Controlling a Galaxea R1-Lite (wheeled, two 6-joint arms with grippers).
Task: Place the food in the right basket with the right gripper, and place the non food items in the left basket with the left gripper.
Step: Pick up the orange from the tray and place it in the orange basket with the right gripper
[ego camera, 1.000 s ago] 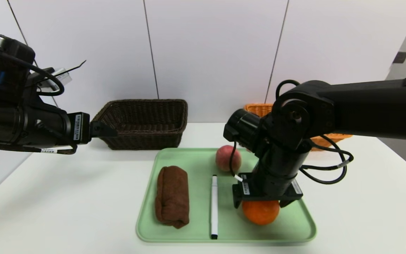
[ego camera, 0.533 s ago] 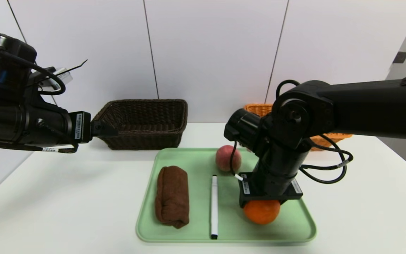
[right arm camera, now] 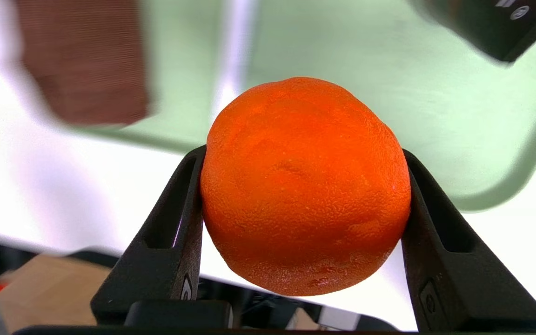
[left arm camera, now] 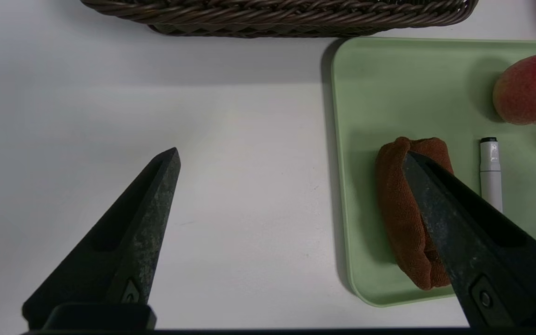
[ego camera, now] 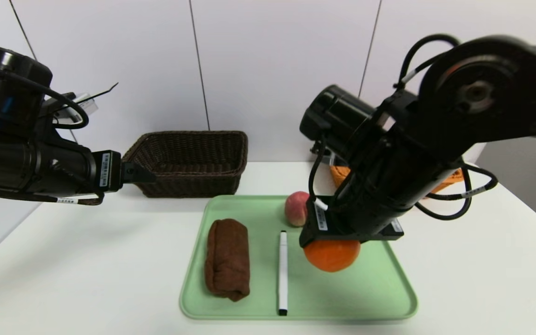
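Since one second ago our right gripper (ego camera: 332,253) has lifted the orange (ego camera: 331,255) off the green tray (ego camera: 370,298), fingers (right arm camera: 170,232) clamped on its two sides. We think this round fruit could slip on the way to the orange basket (ego camera: 342,174) behind. Our left gripper (left arm camera: 291,156) waits with fingers apart. Small arm stickers are unreadable.

This looks like a robotics lab or test room, not a home. A plain white bench (ego camera: 86,260) stands against bare white wall panels (ego camera: 277,70) with thin dark seams, and the few things on it are laid out like a staged trial: a green tray (ego camera: 384,302) and a dark wicker basket (ego camera: 189,160) behind it.
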